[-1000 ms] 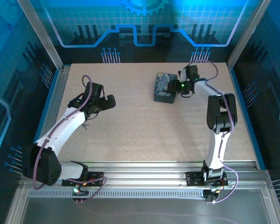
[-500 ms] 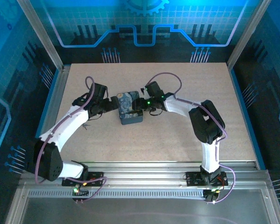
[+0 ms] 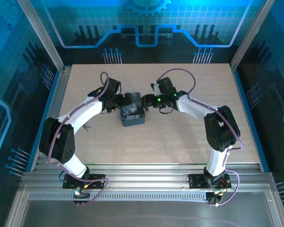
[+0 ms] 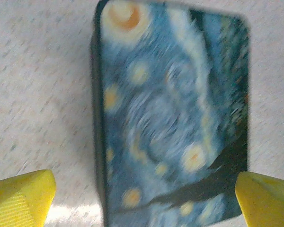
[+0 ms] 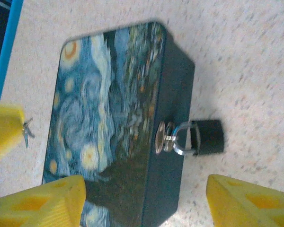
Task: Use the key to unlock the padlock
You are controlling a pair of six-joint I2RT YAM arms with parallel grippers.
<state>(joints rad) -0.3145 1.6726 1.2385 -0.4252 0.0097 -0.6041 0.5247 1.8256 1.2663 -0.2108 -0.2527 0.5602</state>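
Padlock [image 5: 206, 137] (hooked) lies ahead of right gripper's [image 5: 146, 187] jaws.

You ran this in a robot lab cell. Speckled table [image 3: 180, 137] was boxed in by aluminium posts [image 3: 41, 33], with blue printed circuit-and-gear panels [image 3: 146, 23] on the far, left and right sides. Slotted metal rails [image 3: 151, 172] ran along the near edge, and you had the left arm [image 3: 80, 116] and right arm [image 3: 195, 107] bolted there, cables [image 3: 177, 70] looping off both.
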